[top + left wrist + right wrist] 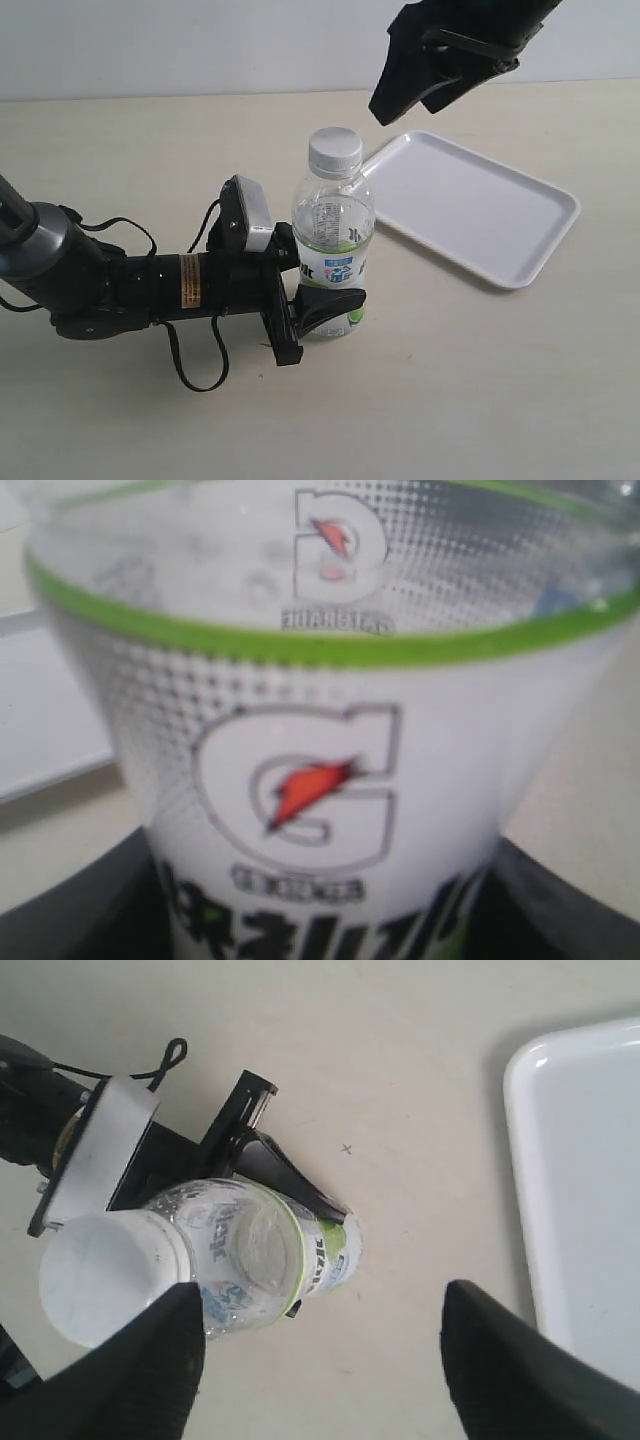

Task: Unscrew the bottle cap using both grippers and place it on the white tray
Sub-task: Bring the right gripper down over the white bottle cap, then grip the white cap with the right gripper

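Observation:
The bottle (333, 225) stands upright on the table with the white bottle cap (335, 150) on its neck. My left gripper (322, 290) reaches in from the left and is shut on the bottle's lower, labelled part; in the left wrist view the label (320, 780) fills the frame between the black fingers (60, 910). My right gripper (410, 100) hangs open above and to the right of the cap, touching nothing. From the right wrist view the cap (105, 1275) lies beside one finger (130, 1380), outside the gap of the right gripper (320, 1360). The white tray (480, 210) lies empty to the right.
The left arm (90, 280) lies low across the table's left side, with a looping black cable (195, 375) in front of it and a white camera block (248, 213) on its wrist. The tray's near corner (525, 1070) sits close to the bottle.

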### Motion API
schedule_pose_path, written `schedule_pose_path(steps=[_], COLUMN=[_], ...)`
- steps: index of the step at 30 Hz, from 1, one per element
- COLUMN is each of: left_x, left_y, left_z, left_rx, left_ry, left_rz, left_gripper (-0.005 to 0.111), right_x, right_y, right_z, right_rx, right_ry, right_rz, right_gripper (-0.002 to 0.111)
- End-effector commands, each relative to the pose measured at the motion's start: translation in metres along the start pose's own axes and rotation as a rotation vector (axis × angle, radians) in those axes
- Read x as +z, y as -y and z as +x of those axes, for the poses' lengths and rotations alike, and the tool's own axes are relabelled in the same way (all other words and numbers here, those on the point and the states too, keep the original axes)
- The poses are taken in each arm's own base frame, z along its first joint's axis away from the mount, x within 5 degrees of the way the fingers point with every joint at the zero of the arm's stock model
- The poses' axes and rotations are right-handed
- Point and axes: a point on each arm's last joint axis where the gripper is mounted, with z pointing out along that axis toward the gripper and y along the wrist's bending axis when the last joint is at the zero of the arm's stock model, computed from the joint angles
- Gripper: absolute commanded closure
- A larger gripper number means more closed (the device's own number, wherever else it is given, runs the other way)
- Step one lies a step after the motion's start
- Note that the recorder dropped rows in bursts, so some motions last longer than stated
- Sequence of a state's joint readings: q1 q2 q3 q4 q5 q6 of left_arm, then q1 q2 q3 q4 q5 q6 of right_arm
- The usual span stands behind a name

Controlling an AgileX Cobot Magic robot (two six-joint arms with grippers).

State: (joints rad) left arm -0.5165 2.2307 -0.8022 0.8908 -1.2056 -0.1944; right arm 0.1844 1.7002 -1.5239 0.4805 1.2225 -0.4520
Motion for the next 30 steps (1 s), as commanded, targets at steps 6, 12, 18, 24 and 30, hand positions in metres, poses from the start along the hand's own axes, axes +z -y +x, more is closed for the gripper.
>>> schedule_pose_path(steps=[6, 12, 18, 24, 30], left_x=[0.001, 0.001, 0.001, 0.001, 0.001], left_y=[-0.001, -0.001, -0.002, -0.002, -0.002], left_z=[0.0, 0.0, 0.0, 0.0, 0.0], left_rx=[0.008, 0.008, 0.007, 0.007, 0.007], left_ry=[-0.01, -0.01, -0.009, -0.011, -0.011], left_rz=[-0.012, -0.012, -0.016, -0.016, -0.016], left_gripper=[0.107, 0.107, 0.107, 0.107, 0.107], right_x=[-0.011, 0.009, 0.006, 0.008, 0.012], right_y=[-0.063, -0.071, -0.07, -0.07, -0.072], right_z=[0.002, 0.0, -0.005, -0.006, -0.007], right_rx=[-0.179, -0.18, -0.158, -0.148, -0.129], right_ry=[0.005, -0.064, -0.05, -0.052, -0.052], right_rz=[0.024, 0.065, 0.099, 0.083, 0.042], right_gripper=[0.044, 0.039, 0.039, 0.039, 0.039])
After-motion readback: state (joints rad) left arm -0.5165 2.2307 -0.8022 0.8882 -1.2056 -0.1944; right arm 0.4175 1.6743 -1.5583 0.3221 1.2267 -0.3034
